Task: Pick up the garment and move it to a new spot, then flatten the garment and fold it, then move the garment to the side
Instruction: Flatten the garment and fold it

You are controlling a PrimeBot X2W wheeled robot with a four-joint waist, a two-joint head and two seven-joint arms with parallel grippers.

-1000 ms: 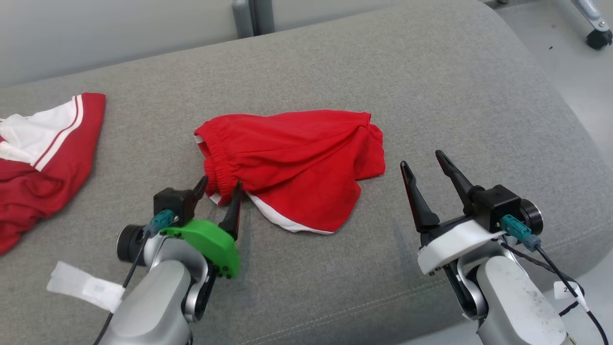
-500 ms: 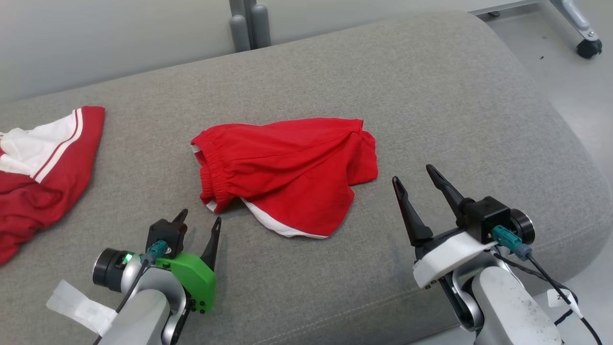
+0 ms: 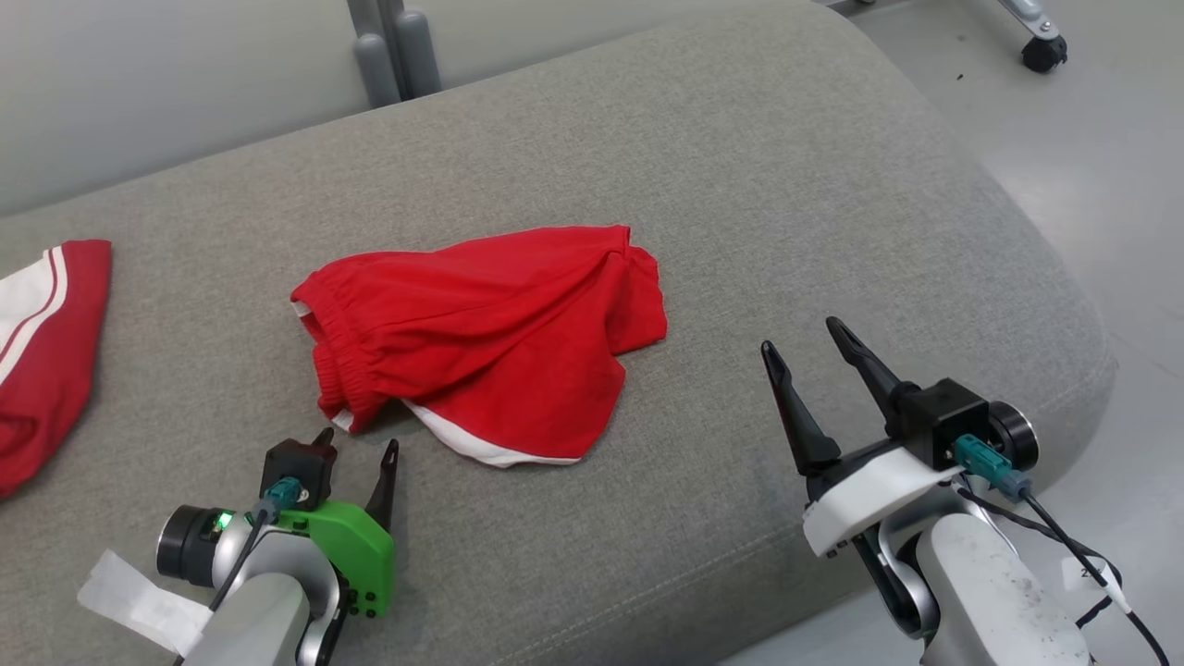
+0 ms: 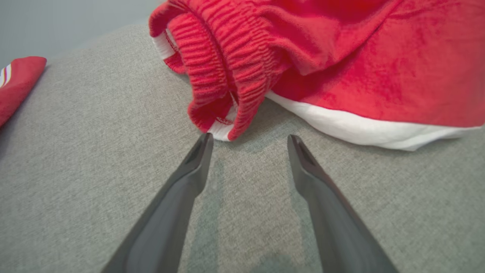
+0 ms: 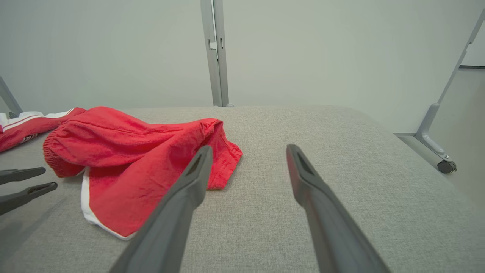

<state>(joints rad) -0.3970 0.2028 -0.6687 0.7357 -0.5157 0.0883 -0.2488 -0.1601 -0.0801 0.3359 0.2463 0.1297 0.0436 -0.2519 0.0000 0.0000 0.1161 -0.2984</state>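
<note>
Head view looks down on the grey cushion (image 3: pixel 740 185); both wrist views skim it low, sharing the red shorts (image 3: pixel 481 342).

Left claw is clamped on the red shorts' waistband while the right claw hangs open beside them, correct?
Not quite. The left claw is open, not clamped: in the left wrist view its tips sit just short of the waistband of the red shorts, gripping nothing. The right claw is indeed open beside them.
</note>
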